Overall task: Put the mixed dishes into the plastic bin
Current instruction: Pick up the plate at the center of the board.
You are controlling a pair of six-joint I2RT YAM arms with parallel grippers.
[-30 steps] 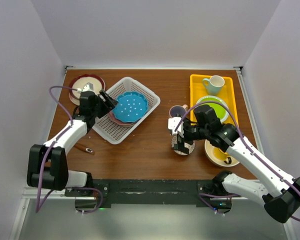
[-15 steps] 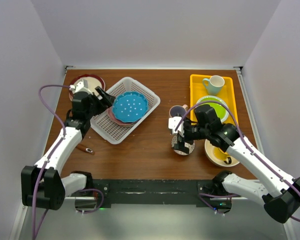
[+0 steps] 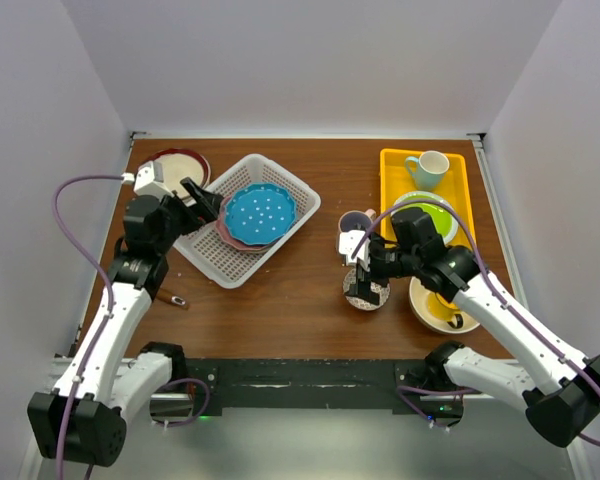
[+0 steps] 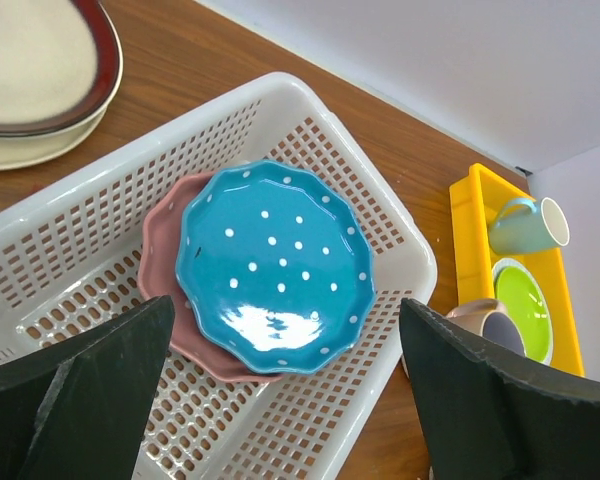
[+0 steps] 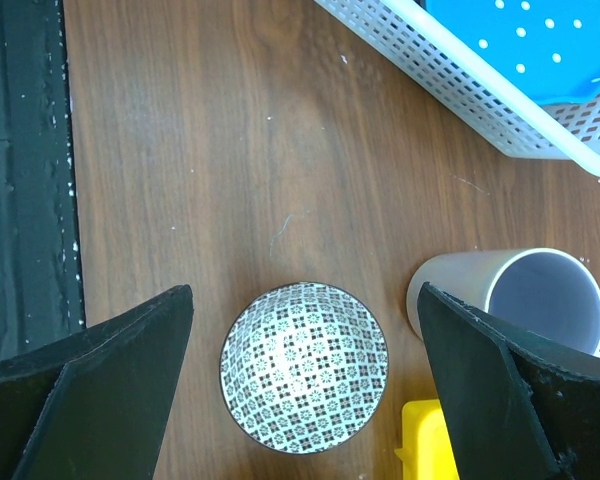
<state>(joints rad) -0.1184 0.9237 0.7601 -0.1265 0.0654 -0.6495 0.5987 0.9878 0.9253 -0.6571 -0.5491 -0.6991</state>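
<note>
- Dishes already sit in the plastic bin (image 3: 225, 262): a blue dotted plate (image 4: 275, 265) lies on top of a pink plate (image 4: 160, 290), both flat on the lattice bottom.
- The left gripper (image 3: 205, 200) hangs over the bin's left edge. Its fingers are spread wide with nothing between them, and its own camera shows the two plates in the gap.
- Just outside the bin's far-left corner sits a cream plate (image 4: 30, 60) with a dark red rim, stacked on another cream one.
- The right gripper (image 5: 305, 298) hovers over the small patterned bowl (image 5: 303, 365), fingers apart with one on either side of it. I cannot tell whether they touch it.
- That bowl stands upright on the bare table (image 3: 290, 290), well apart from the bin and to its right.
- The bowl is crowded. A beige mug (image 5: 520, 295) with a lilac inside stands just beside it, close to one finger, and a corner of the yellow tray (image 5: 425, 435) pokes in nearby.
- On the tray stand a teal mug (image 3: 427, 168) and a green plate (image 3: 435, 212).
- Off the tray, toward the near edge, is a large cream bowl (image 3: 432, 312), with a yellow cup inside, partly under the right arm.
- A small brown object (image 3: 168, 297) lies on the table beside the left arm, too small to make out.
- A black strip (image 5: 20, 200) runs along the table's near edge.
</note>
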